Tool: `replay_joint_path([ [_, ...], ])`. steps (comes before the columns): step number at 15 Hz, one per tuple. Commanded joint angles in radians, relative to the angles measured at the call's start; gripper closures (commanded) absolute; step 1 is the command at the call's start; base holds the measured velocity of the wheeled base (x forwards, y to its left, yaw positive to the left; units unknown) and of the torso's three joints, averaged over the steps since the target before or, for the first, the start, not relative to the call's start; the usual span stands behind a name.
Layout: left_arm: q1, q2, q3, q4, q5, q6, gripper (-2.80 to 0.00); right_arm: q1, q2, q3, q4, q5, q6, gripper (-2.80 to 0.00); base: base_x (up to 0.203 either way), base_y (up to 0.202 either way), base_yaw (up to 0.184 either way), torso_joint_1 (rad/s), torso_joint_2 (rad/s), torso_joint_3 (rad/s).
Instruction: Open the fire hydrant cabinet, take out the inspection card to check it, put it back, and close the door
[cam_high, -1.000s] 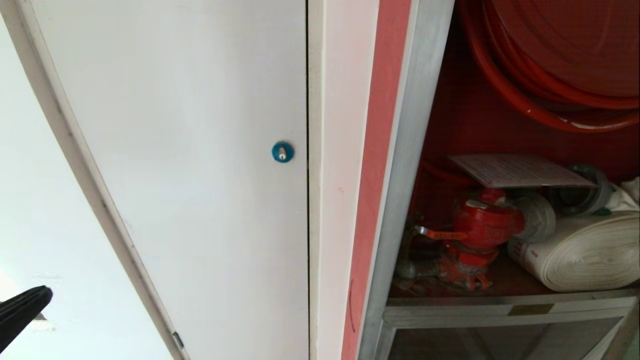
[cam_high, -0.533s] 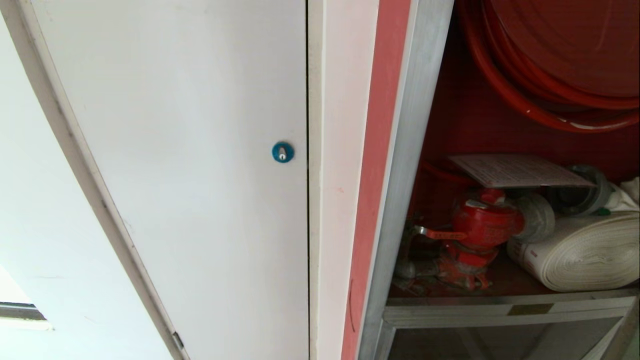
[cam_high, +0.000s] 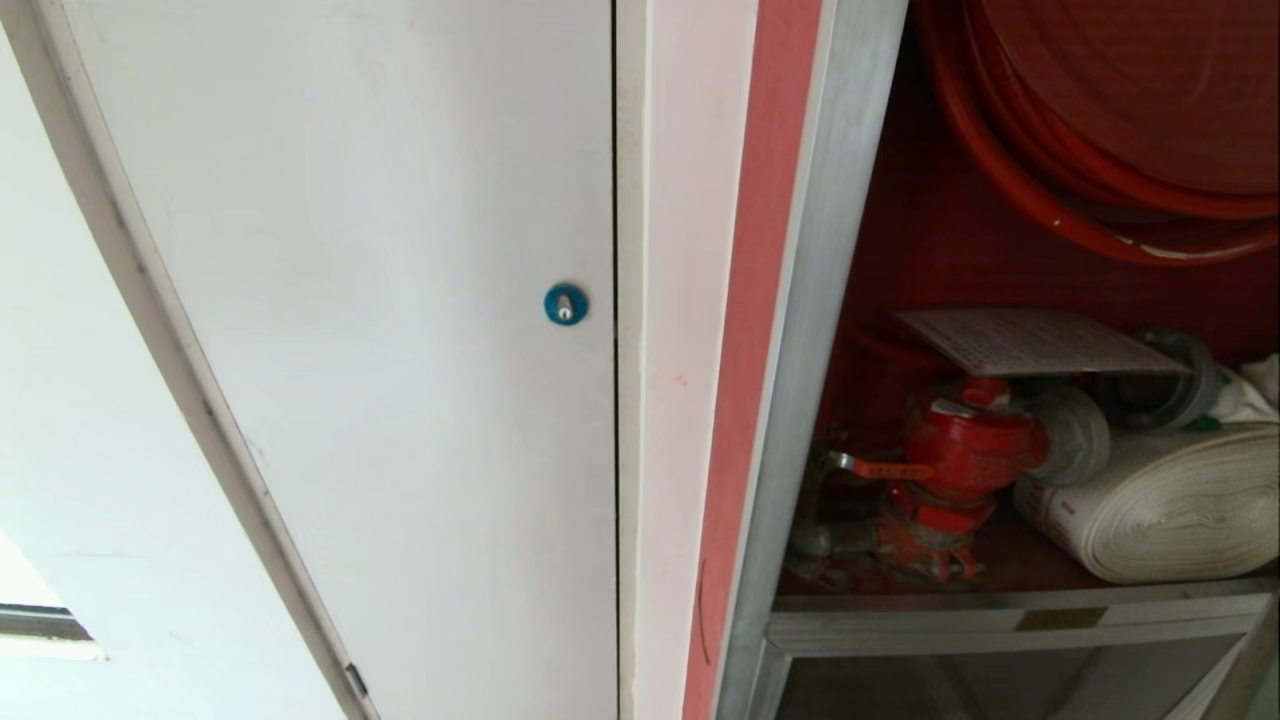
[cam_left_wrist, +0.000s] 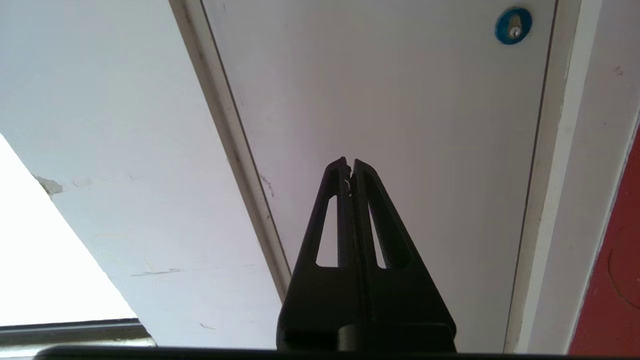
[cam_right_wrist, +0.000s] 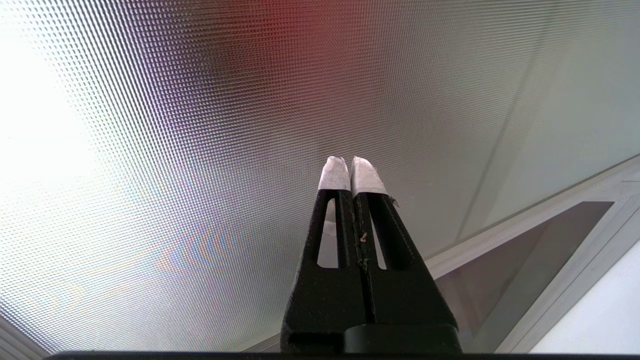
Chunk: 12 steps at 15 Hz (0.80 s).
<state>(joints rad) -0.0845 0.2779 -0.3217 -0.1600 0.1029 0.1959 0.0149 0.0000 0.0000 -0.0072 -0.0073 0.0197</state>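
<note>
From the head camera, going left to right, I first get bare wall where my left arm's black tip showed a second ago; it has dropped out of that view. On the left wrist camera I see the left gripper (cam_left_wrist: 350, 167) clenched on nothing, pointing at the plain white panel (cam_high: 380, 330) below its blue round lock (cam_high: 565, 303). Next comes the white jamb, then the brushed aluminium frame of the fire hydrant cabinet (cam_high: 820, 330), standing open. Inside, the inspection card (cam_high: 1035, 340) lies flat on top of the red valve (cam_high: 965, 450), beneath the red hose reel (cam_high: 1110, 120) and beside the rolled white hose (cam_high: 1170, 505). Nothing in the cabinet has shifted over the last second. The right gripper (cam_right_wrist: 350, 167) is also pressed closed and empty, facing a dotted translucent pane I take to be the door (cam_right_wrist: 210, 130), swung aside. With both claws empty and the left arm pulled back, I judge the card is either untouched or already returned; I cannot tell which.
</note>
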Motion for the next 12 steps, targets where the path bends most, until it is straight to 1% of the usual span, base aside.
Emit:
replay_joint_path([
  [1,0.006,0.006,0.001,-0.001,0.009,0.005,0.0,0.0,0.002,0.003,0.0,0.0,0.0,0.0,0.0,0.0,0.0,0.0,0.0,0.0],
  [4,0.052,0.025,-0.007,-0.005,0.006,0.011,0.0,0.0,0.002,0.002,0.0,0.0,0.0,0.0,0.0,0.0,0.0,0.0,0.0,0.0],
  [6,0.053,0.012,0.016,-0.003,0.006,0.005,0.0,0.0,0.002,0.003,0.0,0.0,0.0,0.0,0.0,0.0,0.0,0.0,0.0,0.0],
  [9,0.055,-0.066,0.086,-0.003,0.005,0.005,0.0,0.0,0.002,0.002,0.0,0.0,0.0,0.0,0.0,0.0,0.0,0.0,0.0,0.0],
  [12,0.068,-0.124,0.142,-0.008,-0.003,-0.022,0.0,0.0,0.002,0.003,0.0,0.0,0.0,0.0,0.0,0.0,0.0,0.0,0.0,0.0],
])
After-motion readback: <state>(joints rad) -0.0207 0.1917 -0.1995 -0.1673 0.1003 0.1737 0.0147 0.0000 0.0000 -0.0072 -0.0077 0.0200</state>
